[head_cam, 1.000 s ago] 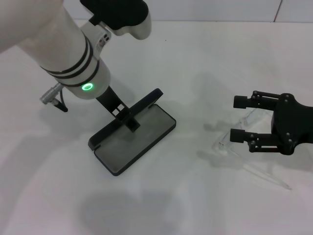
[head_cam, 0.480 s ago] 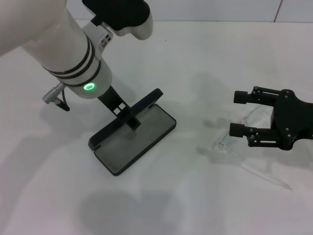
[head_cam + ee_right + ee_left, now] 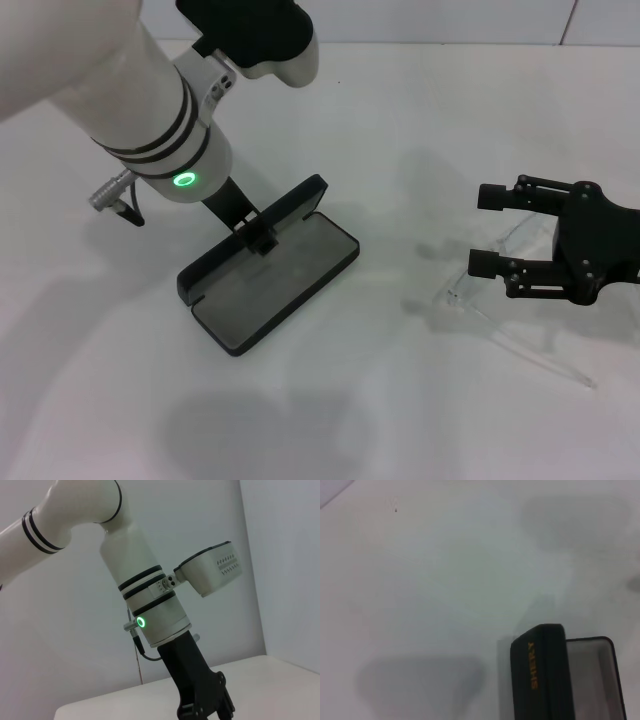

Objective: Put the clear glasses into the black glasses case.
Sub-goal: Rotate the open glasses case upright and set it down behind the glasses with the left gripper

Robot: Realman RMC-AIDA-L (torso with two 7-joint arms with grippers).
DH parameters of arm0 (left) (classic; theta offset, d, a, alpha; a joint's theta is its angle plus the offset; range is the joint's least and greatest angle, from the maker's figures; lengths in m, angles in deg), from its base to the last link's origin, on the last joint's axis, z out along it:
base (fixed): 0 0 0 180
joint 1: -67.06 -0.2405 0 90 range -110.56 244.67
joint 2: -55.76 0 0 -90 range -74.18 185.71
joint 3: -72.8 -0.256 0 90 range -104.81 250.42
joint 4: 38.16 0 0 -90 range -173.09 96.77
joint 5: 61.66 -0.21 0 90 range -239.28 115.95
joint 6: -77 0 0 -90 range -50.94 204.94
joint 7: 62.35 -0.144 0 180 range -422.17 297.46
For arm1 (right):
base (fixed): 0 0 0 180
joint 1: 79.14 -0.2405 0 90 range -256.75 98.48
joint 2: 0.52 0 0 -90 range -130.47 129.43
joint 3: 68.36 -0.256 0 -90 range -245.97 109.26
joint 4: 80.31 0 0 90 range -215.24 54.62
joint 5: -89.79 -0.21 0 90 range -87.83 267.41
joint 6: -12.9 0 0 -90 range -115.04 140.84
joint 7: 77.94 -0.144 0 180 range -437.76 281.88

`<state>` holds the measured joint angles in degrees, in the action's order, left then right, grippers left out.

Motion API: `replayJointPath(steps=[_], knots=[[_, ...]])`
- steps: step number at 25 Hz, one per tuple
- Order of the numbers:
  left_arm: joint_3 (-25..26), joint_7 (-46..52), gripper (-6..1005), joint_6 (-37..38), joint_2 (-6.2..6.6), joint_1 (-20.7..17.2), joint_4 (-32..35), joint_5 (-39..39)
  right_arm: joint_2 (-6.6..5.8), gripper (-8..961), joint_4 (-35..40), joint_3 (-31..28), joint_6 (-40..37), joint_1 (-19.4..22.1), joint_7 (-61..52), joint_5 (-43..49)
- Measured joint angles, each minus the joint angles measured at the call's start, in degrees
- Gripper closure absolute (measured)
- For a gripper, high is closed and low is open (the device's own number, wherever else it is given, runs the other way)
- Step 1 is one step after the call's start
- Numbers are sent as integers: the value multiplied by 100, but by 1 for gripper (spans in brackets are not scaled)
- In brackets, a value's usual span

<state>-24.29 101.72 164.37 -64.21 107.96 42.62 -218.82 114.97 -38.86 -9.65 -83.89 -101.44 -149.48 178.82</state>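
The black glasses case [image 3: 270,285] lies open at the table's middle left, grey lining up, its lid [image 3: 262,222] standing raised. My left gripper [image 3: 258,238] is closing on the lid's edge. In the left wrist view the lid's orange lettering [image 3: 533,665] and the lined tray [image 3: 592,680] show. The clear glasses [image 3: 460,293] lie on the table at the right, one thin arm [image 3: 540,355] stretching toward the front. My right gripper [image 3: 487,230] hovers open over them, one finger on each side of the lens.
A white table [image 3: 400,420] spreads under everything, with its back edge against a wall. The right wrist view shows only my left arm [image 3: 150,605] and its gripper [image 3: 202,705] across the table.
My right gripper has drifted a little toward the back, staying open over the glasses. The left arm has shifted slightly, and the case and lid stayed nearly in place.
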Motion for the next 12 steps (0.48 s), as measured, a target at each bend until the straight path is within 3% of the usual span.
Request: replayJointPath(steps=[4, 12], knots=[[-16, -17, 587, -2, 0, 17, 12, 4, 0, 175, -4, 0, 28, 0, 0, 0], [-23, -221, 735, -8, 1, -26, 243, 39, 0, 175, -60, -9, 58, -2, 8, 0]])
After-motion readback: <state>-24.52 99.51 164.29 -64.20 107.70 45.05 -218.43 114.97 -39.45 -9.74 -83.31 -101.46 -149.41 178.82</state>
